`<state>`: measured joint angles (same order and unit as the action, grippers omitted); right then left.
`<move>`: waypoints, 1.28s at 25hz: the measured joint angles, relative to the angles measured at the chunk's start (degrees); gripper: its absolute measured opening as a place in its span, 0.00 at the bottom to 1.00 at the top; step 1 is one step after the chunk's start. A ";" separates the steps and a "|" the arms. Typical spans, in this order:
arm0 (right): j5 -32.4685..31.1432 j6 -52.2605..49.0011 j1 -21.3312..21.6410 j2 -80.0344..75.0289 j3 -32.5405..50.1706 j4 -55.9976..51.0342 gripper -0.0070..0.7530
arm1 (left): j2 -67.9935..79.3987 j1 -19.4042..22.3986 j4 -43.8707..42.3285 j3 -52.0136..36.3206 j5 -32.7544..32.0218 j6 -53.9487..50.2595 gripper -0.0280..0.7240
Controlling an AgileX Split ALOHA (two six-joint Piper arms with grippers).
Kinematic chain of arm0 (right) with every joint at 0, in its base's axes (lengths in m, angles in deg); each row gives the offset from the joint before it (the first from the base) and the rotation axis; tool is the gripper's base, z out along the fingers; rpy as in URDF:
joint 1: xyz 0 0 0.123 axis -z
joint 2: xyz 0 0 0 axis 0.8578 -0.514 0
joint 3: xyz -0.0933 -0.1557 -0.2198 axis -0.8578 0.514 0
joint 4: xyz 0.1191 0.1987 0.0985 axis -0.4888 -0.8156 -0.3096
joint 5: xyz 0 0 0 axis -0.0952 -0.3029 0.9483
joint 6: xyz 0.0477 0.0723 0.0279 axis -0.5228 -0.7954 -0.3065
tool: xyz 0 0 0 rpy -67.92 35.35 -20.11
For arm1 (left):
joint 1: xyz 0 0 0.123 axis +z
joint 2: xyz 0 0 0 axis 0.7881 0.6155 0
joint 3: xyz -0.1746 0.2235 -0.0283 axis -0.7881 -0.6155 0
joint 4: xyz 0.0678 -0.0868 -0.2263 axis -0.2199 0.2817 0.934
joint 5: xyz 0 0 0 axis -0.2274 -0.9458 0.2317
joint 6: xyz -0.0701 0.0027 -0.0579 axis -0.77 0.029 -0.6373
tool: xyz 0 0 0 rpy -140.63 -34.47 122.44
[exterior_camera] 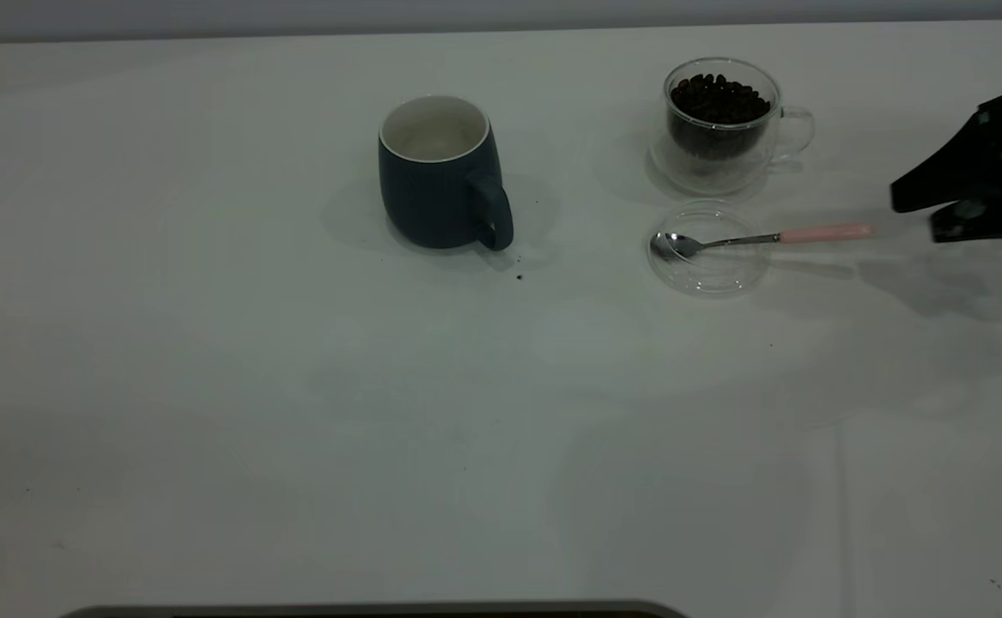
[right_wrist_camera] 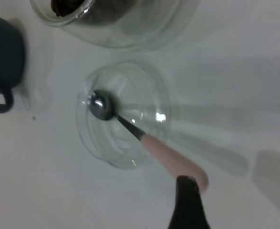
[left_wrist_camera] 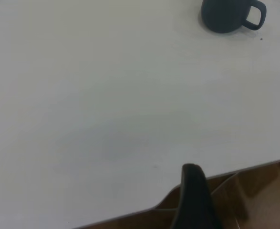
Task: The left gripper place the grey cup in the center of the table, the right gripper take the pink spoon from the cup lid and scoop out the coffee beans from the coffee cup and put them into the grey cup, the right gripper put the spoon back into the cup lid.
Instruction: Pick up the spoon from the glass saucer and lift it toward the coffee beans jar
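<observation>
The grey cup (exterior_camera: 440, 176) stands upright near the table's middle, handle toward the front right; it also shows far off in the left wrist view (left_wrist_camera: 225, 15). The glass coffee cup (exterior_camera: 719, 124) holds coffee beans (exterior_camera: 718, 99). The pink-handled spoon (exterior_camera: 822, 233) lies with its bowl in the clear cup lid (exterior_camera: 707, 249). My right gripper (exterior_camera: 914, 220) is open and empty, just right of the spoon's handle end, not touching it. In the right wrist view one finger (right_wrist_camera: 187, 202) hovers by the pink handle (right_wrist_camera: 173, 160). Only one left finger (left_wrist_camera: 193, 195) shows, at the table's edge.
A few dark specks (exterior_camera: 519, 276) lie on the table just in front of the grey cup's handle. The white table (exterior_camera: 294, 412) stretches wide to the left and front. Its edge (left_wrist_camera: 225, 174) shows in the left wrist view.
</observation>
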<state>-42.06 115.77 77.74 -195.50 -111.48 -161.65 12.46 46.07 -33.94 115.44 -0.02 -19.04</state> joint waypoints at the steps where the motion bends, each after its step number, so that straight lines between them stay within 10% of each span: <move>1: -0.98 0.27 0.16 -1.50 -1.01 -0.40 0.78 | 0.00 0.00 0.00 0.00 0.00 0.00 0.79; 32: -7.62 7.13 -6.16 -11.69 -4.77 -12.72 0.72 | 0.00 0.00 0.00 0.00 -0.02 -0.05 0.79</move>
<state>-49.68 122.90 71.59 -207.19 -116.24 -174.37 12.46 46.07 -33.94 115.44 -0.04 -19.09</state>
